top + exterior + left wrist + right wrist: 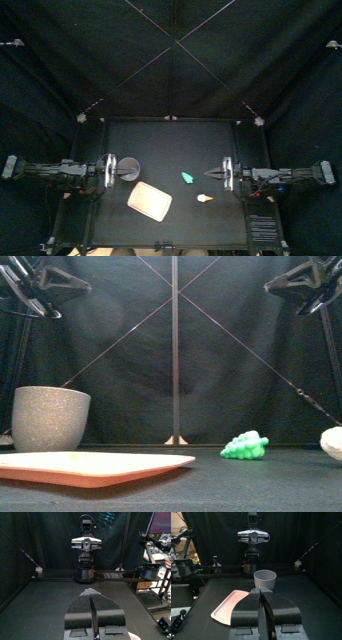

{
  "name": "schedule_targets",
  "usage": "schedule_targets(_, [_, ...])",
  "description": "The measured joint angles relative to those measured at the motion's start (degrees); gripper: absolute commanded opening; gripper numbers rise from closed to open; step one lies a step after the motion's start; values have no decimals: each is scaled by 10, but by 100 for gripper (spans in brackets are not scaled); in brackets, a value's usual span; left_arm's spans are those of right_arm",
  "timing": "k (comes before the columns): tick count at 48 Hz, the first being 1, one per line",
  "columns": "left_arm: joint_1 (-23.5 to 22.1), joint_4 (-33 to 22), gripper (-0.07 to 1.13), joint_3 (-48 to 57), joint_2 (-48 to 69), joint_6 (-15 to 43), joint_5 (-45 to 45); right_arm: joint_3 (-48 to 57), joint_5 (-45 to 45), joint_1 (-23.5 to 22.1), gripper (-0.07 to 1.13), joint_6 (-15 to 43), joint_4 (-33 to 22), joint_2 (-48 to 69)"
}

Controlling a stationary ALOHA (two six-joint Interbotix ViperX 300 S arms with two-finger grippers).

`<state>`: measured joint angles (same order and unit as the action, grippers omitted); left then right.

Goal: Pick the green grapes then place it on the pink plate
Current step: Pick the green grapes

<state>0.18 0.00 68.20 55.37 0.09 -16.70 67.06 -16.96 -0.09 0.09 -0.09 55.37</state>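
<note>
Green grapes [189,178]: a small bright green bunch lying on the bare black table [174,140], right of middle. It touches nothing, and no claw is on it.
Pink tray [150,200]: nearest the front edge, left of middle. It lies flat, turned at a slant, with nothing on it. The grapes are behind it and to its right, clearly apart.
Pale toy [203,198]: a small white piece with an orange end, just right of the tray and about as near the front. It is in front of the grapes and separate from them.
Grey speckled cup [130,168]: upright, behind the tray on the left half. It is a little farther back than the grapes.
Left gripper [91,597]: at the table's left side, near the cup and raised off the surface. Its two jaws are pressed together with nothing between them.
Right gripper [260,594]: at the table's right side, raised, facing the cup and tray across the table. Its jaws are closed together and empty, and the grapes lie between it and the cup.
</note>
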Motion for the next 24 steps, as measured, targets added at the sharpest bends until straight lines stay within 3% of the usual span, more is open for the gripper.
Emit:
schedule_targets(6, [2,-1,13,-10,-1,-1,52,3,20,1,7,13,14,-12])
schedule_targets(13, [11,-2,13,-15,-1,-1,90,-10,105,-3,15,30,45,-69])
schedule_targets(18, [18,-3,13,-15,0,-1,95,-29,150,-10,31,31,71,-123])
schedule_targets(24, [25,-5,13,-13,-1,-2,96,-52,163,-13,62,32,136,-192])
